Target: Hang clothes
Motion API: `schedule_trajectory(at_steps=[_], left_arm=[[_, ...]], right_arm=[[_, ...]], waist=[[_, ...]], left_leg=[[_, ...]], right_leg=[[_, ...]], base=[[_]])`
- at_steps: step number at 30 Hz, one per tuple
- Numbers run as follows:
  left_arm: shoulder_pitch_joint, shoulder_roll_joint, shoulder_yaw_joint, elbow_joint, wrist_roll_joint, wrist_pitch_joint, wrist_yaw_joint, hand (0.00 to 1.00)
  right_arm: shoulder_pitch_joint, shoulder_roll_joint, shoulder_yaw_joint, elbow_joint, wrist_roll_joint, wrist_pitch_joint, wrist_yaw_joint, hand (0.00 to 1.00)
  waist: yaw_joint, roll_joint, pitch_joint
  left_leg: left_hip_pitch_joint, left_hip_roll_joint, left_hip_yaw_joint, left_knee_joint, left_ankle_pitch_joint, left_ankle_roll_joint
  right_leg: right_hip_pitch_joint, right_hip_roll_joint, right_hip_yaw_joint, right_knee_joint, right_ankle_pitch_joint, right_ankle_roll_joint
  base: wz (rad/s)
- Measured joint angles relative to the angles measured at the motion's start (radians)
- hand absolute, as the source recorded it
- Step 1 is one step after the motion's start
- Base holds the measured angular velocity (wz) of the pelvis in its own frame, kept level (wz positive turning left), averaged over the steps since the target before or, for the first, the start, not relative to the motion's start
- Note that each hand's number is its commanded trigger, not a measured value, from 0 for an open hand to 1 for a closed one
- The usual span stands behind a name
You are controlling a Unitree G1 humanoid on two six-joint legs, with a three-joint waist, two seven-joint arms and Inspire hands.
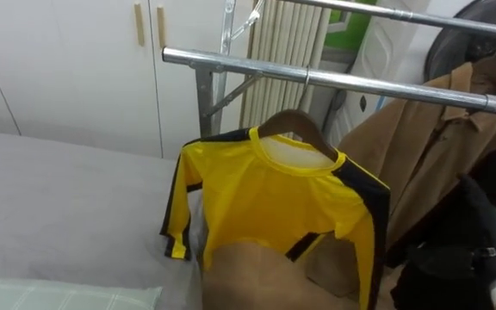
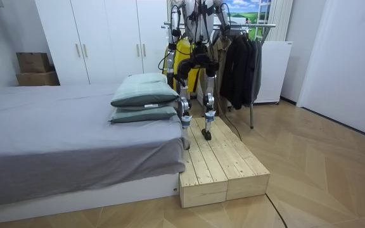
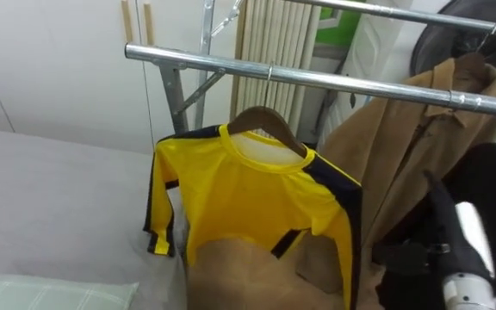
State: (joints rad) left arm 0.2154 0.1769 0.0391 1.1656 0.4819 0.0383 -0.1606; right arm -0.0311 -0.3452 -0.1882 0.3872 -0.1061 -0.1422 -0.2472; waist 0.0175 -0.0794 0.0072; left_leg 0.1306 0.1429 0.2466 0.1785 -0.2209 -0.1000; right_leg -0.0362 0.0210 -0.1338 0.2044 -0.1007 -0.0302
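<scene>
Yellow long-sleeved shirt with black trim [image 1: 274, 198] hangs on brown wooden hanger [image 1: 293, 120], hooked over silver metal rail [image 1: 360, 83]; hanging looks done. Right robot hand [image 3: 459, 250] apart at lower right, gripper open.

Shirt [image 1: 274, 202]: bright yellow body, black shoulder and sleeve panels with yellow bands. Hanger [image 1: 293, 122]: dark brown. Rail [image 1: 360, 84]: silver-grey. Coat [image 1: 433, 151]: plain tan. Bed cover [image 1: 58, 194]: plain grey. Pillow [image 1: 58, 298]: pale green, faintly checked. Wardrobe doors [image 1: 67, 69]: white, with light wooden handles [image 1: 139, 24]. Platform [image 2: 224, 168]: pale planks.
</scene>
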Motion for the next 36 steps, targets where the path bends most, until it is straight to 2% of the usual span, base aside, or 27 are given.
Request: schedule_trajectory(at_steps=[4, 7, 14, 18, 26, 30, 32, 33, 36], left_arm=[[0.015, -0.005, 0.000, -0.012, -0.001, 0.000, 0.001, 0.00], [0.016, -0.007, 0.000, -0.012, -0.001, 0.001, 0.001, 0.00], [0.019, -0.012, 0.006, -0.013, 0.000, 0.007, 0.002, 0.00], [0.022, -0.013, 0.006, -0.017, 0.000, 0.008, 0.002, 0.00], [0.024, -0.013, 0.006, -0.018, 0.000, 0.008, 0.002, 0.00], [0.027, -0.018, 0.006, -0.016, 0.000, 0.008, 0.001, 0.00], [0.024, -0.020, 0.006, -0.011, 0.000, 0.008, 0.001, 0.00], [0.022, -0.021, 0.004, -0.010, 0.000, 0.008, 0.002, 0.00], [0.025, -0.032, 0.004, -0.010, 0.000, 0.009, 0.007, 0.00]], right_arm=[[0.035, 0.000, -0.003, 0.000, 0.065, -0.011, -0.041, 0.00], [0.085, 0.001, -0.003, 0.007, 0.093, -0.011, -0.057, 0.00], [0.162, 0.067, -0.006, 0.034, 0.051, -0.010, -0.051, 0.00], [0.171, 0.087, -0.006, 0.034, 0.013, -0.010, -0.035, 0.00], [0.163, 0.087, -0.005, 0.014, -0.013, -0.010, -0.014, 0.00], [0.173, 0.092, 0.056, -0.064, -0.017, -0.010, 0.024, 0.00], [0.176, 0.107, 0.085, -0.083, -0.023, -0.011, 0.043, 0.00], [0.178, 0.118, 0.100, -0.083, -0.030, -0.011, 0.051, 0.00], [0.189, 0.141, 0.123, -0.040, -0.031, -0.011, 0.066, 0.00]], waist=[[-0.012, 0.008, -0.0042], [-0.014, 0.010, -0.0043], [-0.018, 0.011, -0.0040], [-0.025, 0.010, -0.0034], [-0.026, 0.005, -0.0007], [-0.006, 0.008, 0.0036], [-0.009, 0.011, 0.0038], [-0.010, 0.016, 0.0063], [-0.010, 0.029, -0.0012]], left_leg=[[0.001, 0.000, -0.001, -0.001, 0.000, 0.000], [0.002, 0.000, 0.000, 0.000, 0.000, 0.000], [0.001, 0.000, 0.018, -0.008, -0.001, 0.000], [0.001, 0.000, 0.025, -0.010, -0.001, 0.000], [0.004, -0.001, 0.028, -0.017, -0.001, 0.000], [0.020, 0.001, 0.055, -0.016, -0.001, 0.001], [0.020, 0.001, 0.054, -0.016, -0.002, 0.001], [0.018, 0.001, 0.053, -0.016, -0.003, 0.001], [0.018, 0.002, 0.052, -0.016, -0.009, 0.001]], right_leg=[[0.000, 0.000, 0.000, 0.001, 0.000, 0.000], [0.000, 0.000, 0.001, 0.000, -0.001, 0.001], [-0.012, 0.003, 0.021, 0.008, -0.003, 0.003], [-0.018, 0.004, 0.025, 0.019, -0.001, 0.000], [-0.020, 0.005, 0.028, 0.017, -0.003, 0.003], [-0.016, 0.013, 0.054, 0.017, -0.002, 0.001], [-0.016, 0.013, 0.055, 0.016, -0.002, 0.001], [-0.017, 0.013, 0.053, 0.014, -0.002, 0.001], [-0.015, 0.013, 0.052, 0.005, -0.001, 0.002]], base=[[0.00], [0.00], [-0.08], [-0.05], [0.00], [-0.18], [-0.05], [0.00], [0.01]])
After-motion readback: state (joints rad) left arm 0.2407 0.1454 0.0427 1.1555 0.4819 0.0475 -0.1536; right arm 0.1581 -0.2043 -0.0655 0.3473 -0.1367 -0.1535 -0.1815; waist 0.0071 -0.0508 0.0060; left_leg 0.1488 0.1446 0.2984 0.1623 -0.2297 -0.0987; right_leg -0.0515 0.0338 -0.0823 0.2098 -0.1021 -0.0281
